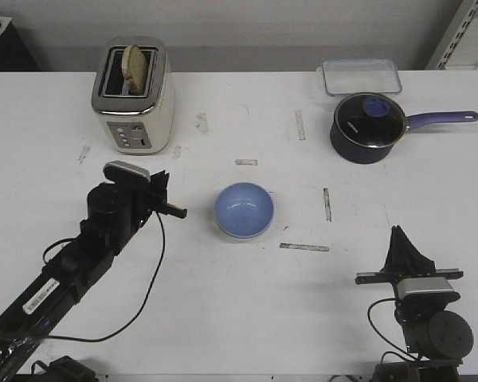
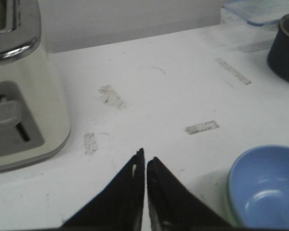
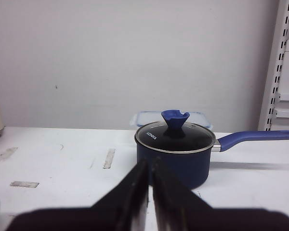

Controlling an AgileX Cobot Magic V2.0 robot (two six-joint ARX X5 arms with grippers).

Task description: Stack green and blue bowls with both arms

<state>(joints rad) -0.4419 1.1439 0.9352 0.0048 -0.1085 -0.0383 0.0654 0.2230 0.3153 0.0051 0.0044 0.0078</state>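
Light periwinkle blue bowl (image 1: 244, 209) nested in pale mint green bowl (image 2: 229, 204), mid-table. My left gripper (image 1: 178, 210) and right gripper (image 1: 398, 236): both pinched together, empty.

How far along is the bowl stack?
Done, it seems: the blue bowl sits nested in the green bowl, of which only a thin rim shows beneath it, mid-table. In hand: nothing. The left gripper is shut and empty beside the stack, and the right gripper is shut, off to the near right. Left: apparently nothing beyond parking the arms.
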